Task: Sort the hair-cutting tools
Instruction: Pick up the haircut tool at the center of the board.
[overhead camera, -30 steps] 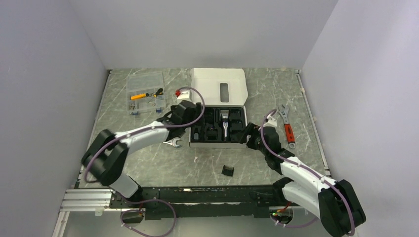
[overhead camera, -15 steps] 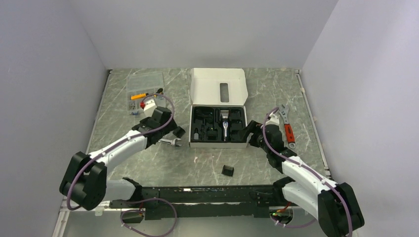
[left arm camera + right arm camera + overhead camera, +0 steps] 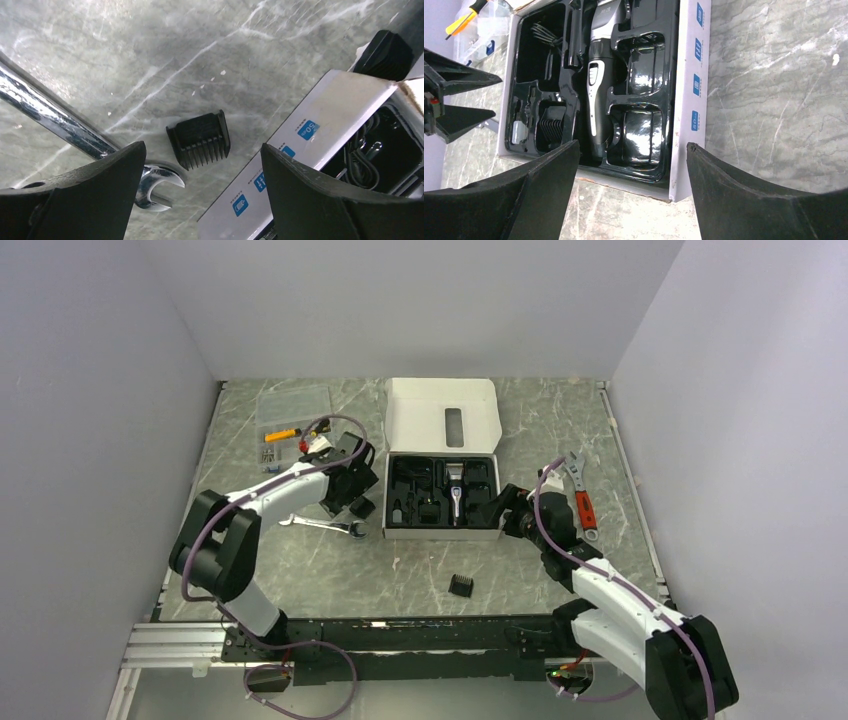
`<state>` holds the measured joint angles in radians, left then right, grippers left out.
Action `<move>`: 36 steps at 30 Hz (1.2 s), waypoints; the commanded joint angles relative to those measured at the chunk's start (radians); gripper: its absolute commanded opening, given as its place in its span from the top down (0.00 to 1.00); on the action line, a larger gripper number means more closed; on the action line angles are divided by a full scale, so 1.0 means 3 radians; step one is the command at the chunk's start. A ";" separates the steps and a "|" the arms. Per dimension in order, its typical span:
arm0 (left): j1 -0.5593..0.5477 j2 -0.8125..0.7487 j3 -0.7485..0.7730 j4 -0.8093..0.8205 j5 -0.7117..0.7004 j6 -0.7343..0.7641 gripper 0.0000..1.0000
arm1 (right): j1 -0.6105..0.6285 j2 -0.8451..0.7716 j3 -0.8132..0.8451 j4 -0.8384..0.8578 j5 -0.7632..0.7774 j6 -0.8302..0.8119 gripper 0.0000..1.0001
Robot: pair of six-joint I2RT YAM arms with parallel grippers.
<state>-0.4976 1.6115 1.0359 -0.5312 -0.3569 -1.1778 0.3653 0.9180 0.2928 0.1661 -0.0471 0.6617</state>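
Lowering the left gripper [image 3: 200,150] squarely over the comb attachment [image 3: 199,139] should give a firm pinch, provided the fingers stay clear of the open-end wrench [image 3: 55,122] just beside it. Both grippers gape wide and hold nothing; the right gripper [image 3: 632,146] hangs by the box [image 3: 689,95]. The comb is small, black and toothed, lying flat on the desk [image 3: 150,60] near the box's left wall. A second comb [image 3: 461,585] lies nearer the arms; the black-and-silver clipper [image 3: 598,85] rests in the tray.
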 commanded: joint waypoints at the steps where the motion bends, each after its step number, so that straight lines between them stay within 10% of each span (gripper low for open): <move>1: -0.0059 0.0120 0.0123 -0.0242 0.0092 -0.0346 0.10 | -0.0006 -0.0080 0.0094 0.0131 -0.0104 0.0002 0.20; 36: 0.0073 0.0633 0.0323 -0.0291 0.0187 -0.0442 0.34 | -0.0041 -0.0394 0.0236 -0.0125 -0.0281 0.0049 0.19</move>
<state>-0.4820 1.7969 1.1484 -0.6319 -0.3126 -1.2861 0.3565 0.8234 0.3153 0.1261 -0.1177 0.6659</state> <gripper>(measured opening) 0.686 0.808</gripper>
